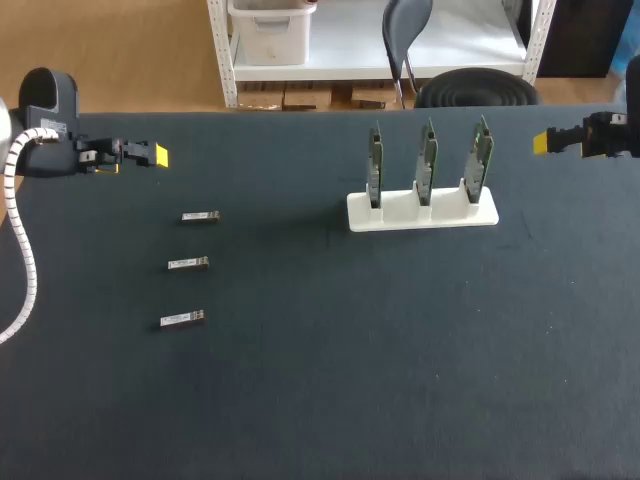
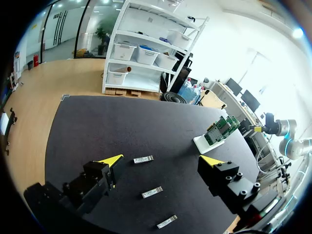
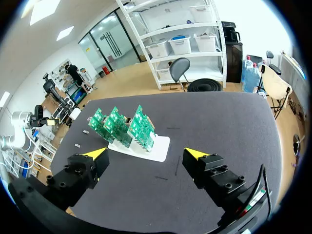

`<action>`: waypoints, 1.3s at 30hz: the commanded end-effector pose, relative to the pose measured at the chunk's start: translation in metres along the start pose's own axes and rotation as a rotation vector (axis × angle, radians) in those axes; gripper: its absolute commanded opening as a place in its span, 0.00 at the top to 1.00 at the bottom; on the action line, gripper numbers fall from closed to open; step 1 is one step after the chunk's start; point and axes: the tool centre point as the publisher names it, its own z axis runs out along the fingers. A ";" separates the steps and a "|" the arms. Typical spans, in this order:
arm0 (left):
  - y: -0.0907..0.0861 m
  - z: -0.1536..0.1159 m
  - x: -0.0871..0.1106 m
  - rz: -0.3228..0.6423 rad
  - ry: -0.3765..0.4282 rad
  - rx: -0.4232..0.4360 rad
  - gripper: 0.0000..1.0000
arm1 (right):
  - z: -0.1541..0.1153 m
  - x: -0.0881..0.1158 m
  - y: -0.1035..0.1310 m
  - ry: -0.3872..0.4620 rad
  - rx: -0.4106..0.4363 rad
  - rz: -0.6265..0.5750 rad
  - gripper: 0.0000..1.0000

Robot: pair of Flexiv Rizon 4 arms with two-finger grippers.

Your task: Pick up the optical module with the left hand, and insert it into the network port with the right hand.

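Ahead of your left fingers (image 2: pixel 111 161), spread wide and holding nothing: three small silver metal optical modules (image 2: pixel 143 159) flat on the black counter (image 2: pixel 97 122), long axes running finger to finger. Left arm nearer. Your right fingers (image 3: pixel 196 154): wide apart, empty, green port cards (image 3: pixel 122 127) ahead.

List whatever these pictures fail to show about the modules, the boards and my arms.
The network ports on the boards: head view sees the boards edge-on; right wrist view, too small.
The optical modules: which end is the plug, too small in head and left wrist views.
The right arm: cut off by the head view's edge behind the right gripper.
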 end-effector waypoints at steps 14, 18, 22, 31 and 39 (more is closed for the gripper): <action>-0.002 0.000 -0.001 -0.002 0.005 -0.006 0.00 | 0.000 0.001 0.001 -0.002 0.003 0.001 0.00; 0.006 0.001 -0.007 0.035 0.035 -0.056 0.00 | 0.000 0.001 0.001 -0.002 0.003 0.001 0.00; 0.025 0.008 -0.023 0.174 0.100 -0.087 0.00 | 0.000 0.001 0.001 -0.002 0.003 0.001 0.00; 0.048 0.033 -0.048 0.711 0.266 -0.066 0.00 | 0.000 0.001 0.001 -0.002 0.003 0.001 0.00; 0.050 0.055 -0.030 1.032 0.466 -0.051 0.00 | 0.000 0.001 0.001 -0.002 0.003 0.001 0.00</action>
